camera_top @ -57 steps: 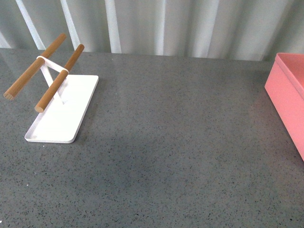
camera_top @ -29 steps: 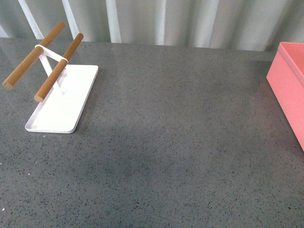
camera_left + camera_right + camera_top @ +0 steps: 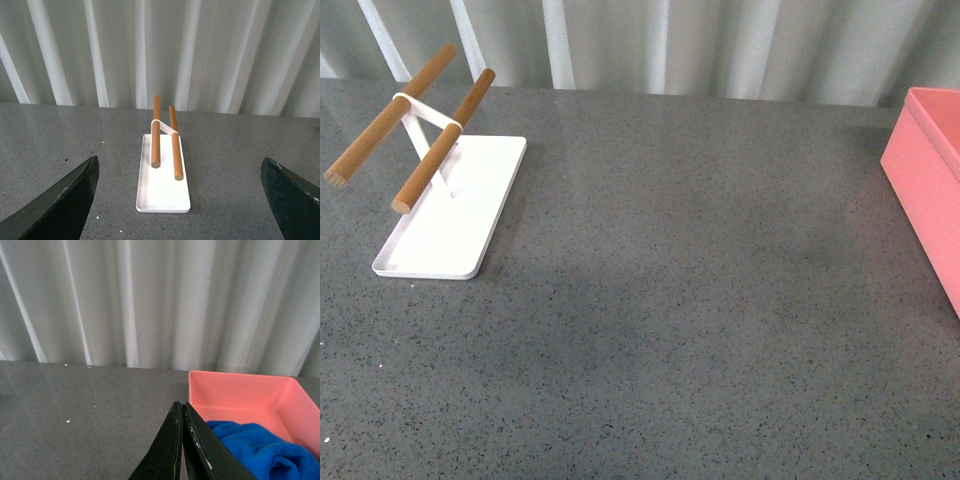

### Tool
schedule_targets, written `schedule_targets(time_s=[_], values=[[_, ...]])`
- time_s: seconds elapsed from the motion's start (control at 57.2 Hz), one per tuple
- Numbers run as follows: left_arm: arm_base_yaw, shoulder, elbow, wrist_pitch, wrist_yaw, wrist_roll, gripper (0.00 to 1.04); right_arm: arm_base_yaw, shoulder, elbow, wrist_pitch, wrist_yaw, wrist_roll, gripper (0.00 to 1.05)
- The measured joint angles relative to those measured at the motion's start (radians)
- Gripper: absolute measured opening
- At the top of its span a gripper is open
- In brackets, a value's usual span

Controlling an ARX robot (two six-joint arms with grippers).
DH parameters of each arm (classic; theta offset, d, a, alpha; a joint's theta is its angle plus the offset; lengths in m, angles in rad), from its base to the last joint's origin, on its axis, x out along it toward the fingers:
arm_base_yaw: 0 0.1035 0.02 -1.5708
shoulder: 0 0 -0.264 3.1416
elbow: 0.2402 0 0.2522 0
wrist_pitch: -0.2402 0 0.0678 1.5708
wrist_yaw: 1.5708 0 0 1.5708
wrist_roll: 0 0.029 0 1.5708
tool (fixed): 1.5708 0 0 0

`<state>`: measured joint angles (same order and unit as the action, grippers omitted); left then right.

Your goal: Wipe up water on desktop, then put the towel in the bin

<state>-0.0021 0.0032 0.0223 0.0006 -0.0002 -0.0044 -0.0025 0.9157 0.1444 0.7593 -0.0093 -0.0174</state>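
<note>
The dark grey speckled desktop (image 3: 680, 300) fills the front view; I see no water on it and neither arm shows there. The salmon-pink bin (image 3: 926, 190) stands at the right edge. In the right wrist view the bin (image 3: 240, 390) holds the blue towel (image 3: 260, 447), bunched inside. My right gripper (image 3: 181, 407) is shut and empty, its tips just short of the bin's near wall. My left gripper (image 3: 180, 172) is open wide and empty, its dark fingers (image 3: 60, 205) at either side of the view above the desktop (image 3: 235, 165).
A flat white tray (image 3: 455, 215) with two wooden rods (image 3: 440, 140) stands at the left of the desktop; the left wrist view shows the tray (image 3: 162, 192) straight ahead between the fingers. A white pleated curtain (image 3: 660, 45) runs along the far edge.
The front view has shifted slightly: the tray and bin sit a little higher in the picture than two seconds ago. Nothing on the desktop has moved.
</note>
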Motion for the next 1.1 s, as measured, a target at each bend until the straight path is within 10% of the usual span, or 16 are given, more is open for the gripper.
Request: schedule_targets(time_s=[1.101], values=[[0.0,0.0,0.0,0.0,0.0,0.0,0.98,0.001,-0.616,-0.12,-0.456,0.005,0.005,0.03]])
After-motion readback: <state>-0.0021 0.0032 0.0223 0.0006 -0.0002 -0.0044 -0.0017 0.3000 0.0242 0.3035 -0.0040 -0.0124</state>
